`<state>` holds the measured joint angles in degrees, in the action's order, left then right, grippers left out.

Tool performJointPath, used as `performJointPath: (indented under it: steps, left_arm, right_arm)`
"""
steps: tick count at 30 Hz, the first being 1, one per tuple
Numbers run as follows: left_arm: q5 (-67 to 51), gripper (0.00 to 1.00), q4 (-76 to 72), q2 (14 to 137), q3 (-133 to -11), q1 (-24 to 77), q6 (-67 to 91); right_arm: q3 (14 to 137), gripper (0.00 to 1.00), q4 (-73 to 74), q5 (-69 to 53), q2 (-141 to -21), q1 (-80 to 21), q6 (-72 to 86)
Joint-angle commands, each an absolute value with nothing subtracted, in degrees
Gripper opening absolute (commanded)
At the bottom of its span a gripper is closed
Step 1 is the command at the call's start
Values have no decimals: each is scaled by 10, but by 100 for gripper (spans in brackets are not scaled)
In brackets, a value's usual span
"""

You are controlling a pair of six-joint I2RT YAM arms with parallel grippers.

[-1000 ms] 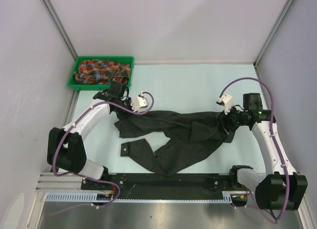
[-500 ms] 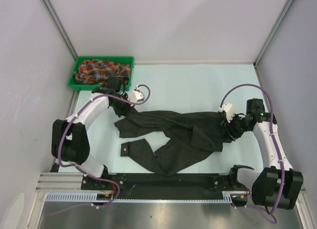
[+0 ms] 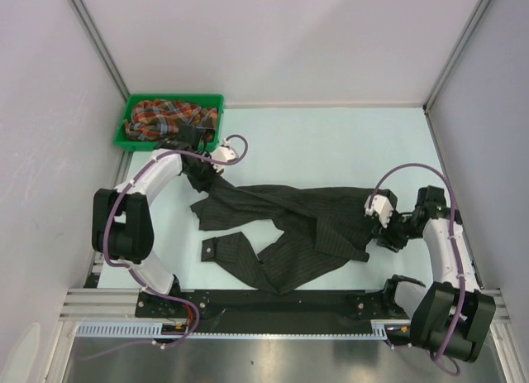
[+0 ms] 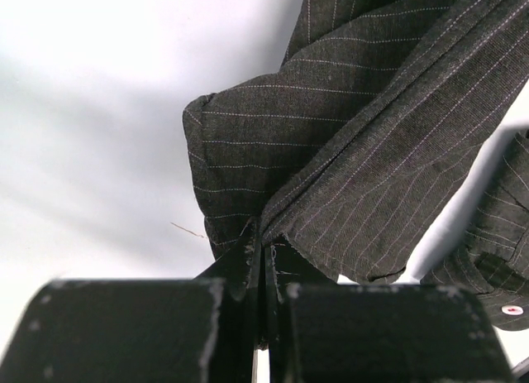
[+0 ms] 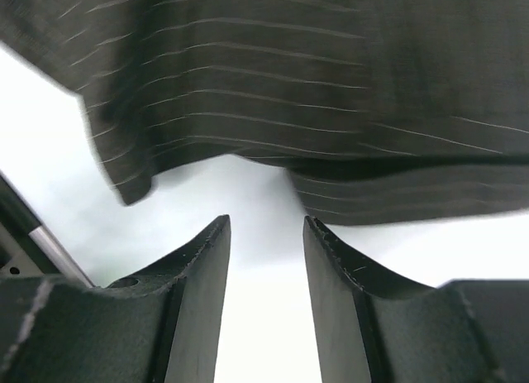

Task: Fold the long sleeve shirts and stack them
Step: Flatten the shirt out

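The black pinstriped shirt [image 3: 306, 226] lies rumpled on the table [image 3: 331, 139], starting near the green bin [image 3: 173, 98] and stretching away to its right. The plaid shirt [image 3: 161, 118] is heaped inside that bin. Beside the bin's front right corner, the left gripper [image 4: 263, 249] is clamped on a fold of the black shirt. Far from the bin, the right gripper [image 5: 266, 226] stands apart, holding nothing.
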<state>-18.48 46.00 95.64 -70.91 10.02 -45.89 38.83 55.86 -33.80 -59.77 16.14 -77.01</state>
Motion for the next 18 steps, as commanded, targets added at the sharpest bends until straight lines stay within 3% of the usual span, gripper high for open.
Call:
performJointPath:
  steps: [1,18]
  left_arm:
    - [-206,0,461,961,-736,95,-446]
    - [-212,0,461,959,-737,95,-444]
  right_arm:
    - [349,48,542,-367,-565,148,-849]
    - [307,51,395,-334,-595,19,-745]
